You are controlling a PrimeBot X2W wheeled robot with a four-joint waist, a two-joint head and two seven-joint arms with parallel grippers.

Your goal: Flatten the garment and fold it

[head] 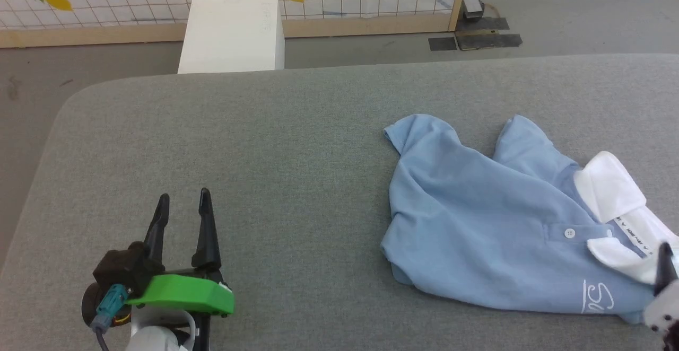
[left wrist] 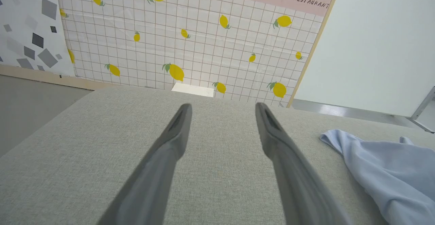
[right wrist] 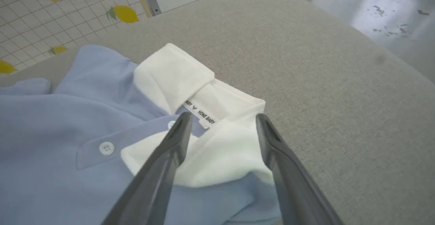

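One shirt, pale blue, lies rumpled at the right of the grey desk, its white collar toward the right edge and one short sleeve at the far side; it looks light, soft and limp, so it should sag and crease wherever it is lifted, and slide easily over the cloth top; the shoulders or the hem corners seem the best holds, drawn apart to flatten it. The right jaws stand released, spread astride the collar, pinching nothing; the left jaws are released too, over bare desk at the near left, well apart from the shirt. Counted: one shirt; one collar; one sleeve showing; two buttons, one half hidden; one chest logo; one white box on the floor beyond.
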